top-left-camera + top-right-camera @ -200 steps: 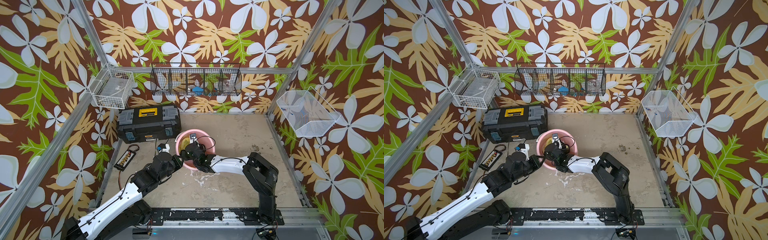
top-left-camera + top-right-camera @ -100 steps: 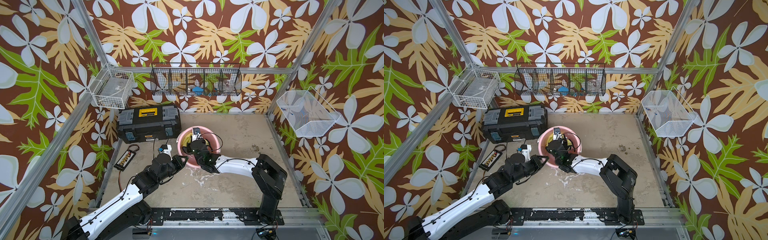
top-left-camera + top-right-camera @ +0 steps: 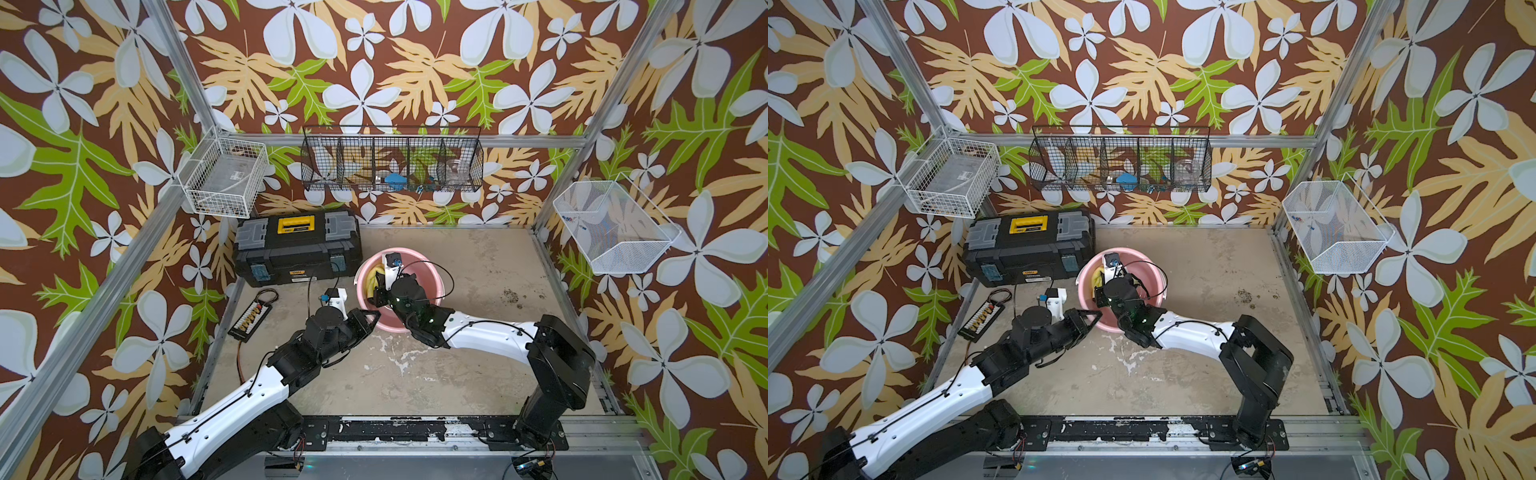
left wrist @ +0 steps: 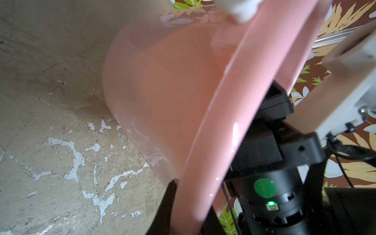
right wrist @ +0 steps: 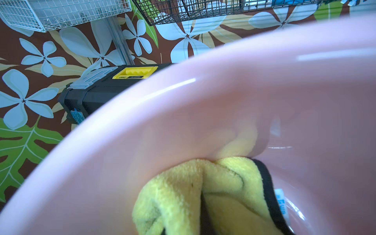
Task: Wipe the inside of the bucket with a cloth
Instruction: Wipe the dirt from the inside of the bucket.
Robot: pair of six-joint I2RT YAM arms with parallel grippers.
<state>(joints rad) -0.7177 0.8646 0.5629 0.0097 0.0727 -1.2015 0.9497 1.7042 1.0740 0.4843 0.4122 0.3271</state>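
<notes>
The pale-pink bucket stands upright on the floor in front of the toolbox. My left gripper is shut on the bucket's near-left rim; in the left wrist view the rim runs between the black fingers. My right gripper reaches down inside the bucket, shut on the yellow cloth, which is bunched against the inner wall. The cloth hides the right fingers; its black edge shows.
A black toolbox sits just behind-left of the bucket. A small black board with a cable lies by the left wall. Wire baskets hang on the walls: white, black, white mesh.
My right gripper has moved with the cloth farther towards the back of the bucket's inside. The left gripper has kept its hold on the rim.
</notes>
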